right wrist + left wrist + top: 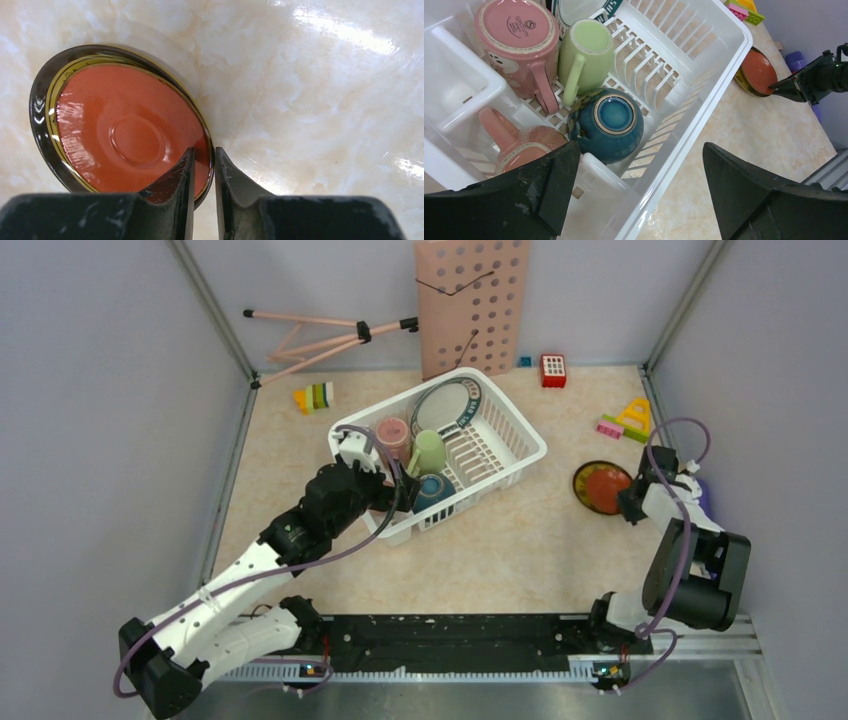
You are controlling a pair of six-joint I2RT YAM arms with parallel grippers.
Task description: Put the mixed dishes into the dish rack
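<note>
The white dish rack (490, 483) is set at a slant in the middle of the table (520, 550). One pink cup (516, 35) is kept in it upside down. A green mug (586, 52) is seen just beside that cup. A blue bowl (610, 122) is placed upside down near them, and a second pink cup (524, 145) is laid on its side. A big plate (447, 405) is stood up at the far end of the rack.

The left gripper (640, 150) is held over the near corner of the rack. Its fingers are spread wide apart, and nothing is held between them.

An orange plate (125, 135) with a dark rim is laid on the table, well apart from the rack, on the right. The right gripper (204, 155) is brought down at its edge. Its fingers are squeezed close together, and the plate's rim is pinched between them.

A pink board (472, 305) is leaned on the back wall, and toy blocks (628, 420) are scattered at the back.
</note>
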